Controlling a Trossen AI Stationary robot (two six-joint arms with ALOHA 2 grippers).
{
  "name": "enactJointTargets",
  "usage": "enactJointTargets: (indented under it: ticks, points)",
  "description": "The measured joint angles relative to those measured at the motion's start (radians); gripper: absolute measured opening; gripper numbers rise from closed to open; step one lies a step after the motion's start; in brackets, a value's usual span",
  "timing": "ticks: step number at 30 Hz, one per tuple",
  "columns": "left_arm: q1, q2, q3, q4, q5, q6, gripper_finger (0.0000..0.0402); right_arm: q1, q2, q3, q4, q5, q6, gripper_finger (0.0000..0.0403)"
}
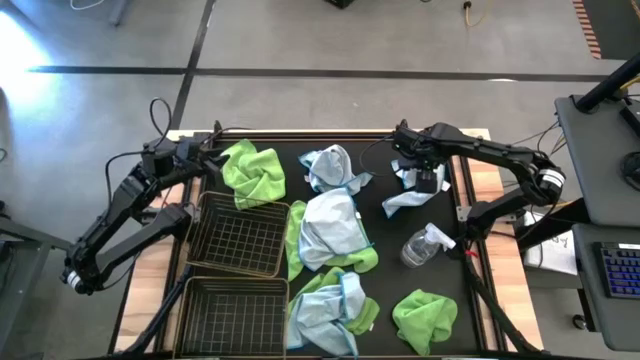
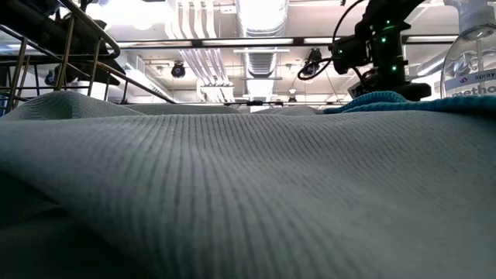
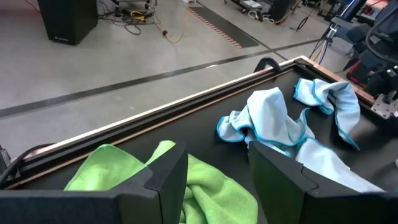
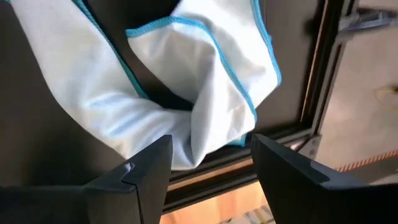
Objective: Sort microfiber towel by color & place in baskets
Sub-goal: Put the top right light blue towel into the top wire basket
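Several lime green and pale blue-white towels lie on the black table. My left gripper (image 1: 207, 157) is open at the far left, just beside a green towel (image 1: 252, 172); in the left wrist view (image 3: 217, 177) that green towel (image 3: 118, 168) lies under its fingers. My right gripper (image 1: 427, 178) is open and points down over a pale blue towel (image 1: 408, 197) at the far right. In the right wrist view (image 4: 211, 163) that towel (image 4: 186, 106) lies crumpled on the table just beyond the fingertips. Two wire baskets (image 1: 240, 236) (image 1: 236, 316) stand at the near left.
A clear spray bottle (image 1: 424, 246) lies right of centre. More towels lie in the middle (image 1: 330, 226), at the far middle (image 1: 330, 167), near the front (image 1: 335, 305) and at the front right (image 1: 425, 316). A cloth (image 2: 232, 194) fills the low view.
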Motion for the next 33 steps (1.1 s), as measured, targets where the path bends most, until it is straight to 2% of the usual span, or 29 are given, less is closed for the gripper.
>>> enactJointTargets:
  ticks: [8, 23, 33]
  points:
    - [0.0, 0.001, -0.023, 0.002, 0.0, 0.004, 0.0155, 0.0, 0.049, -0.001, 0.003, -0.006, 0.02, 0.0215]
    - [0.0, 0.0, -0.023, 0.006, 0.0, 0.012, 0.0155, 0.0, 0.145, -0.002, 0.023, 0.052, 0.028, 0.0215]
    - [0.0, 0.0, -0.024, 0.006, 0.0, 0.015, 0.0155, -0.075, 0.144, -0.002, 0.028, 0.061, 0.037, 0.0215]
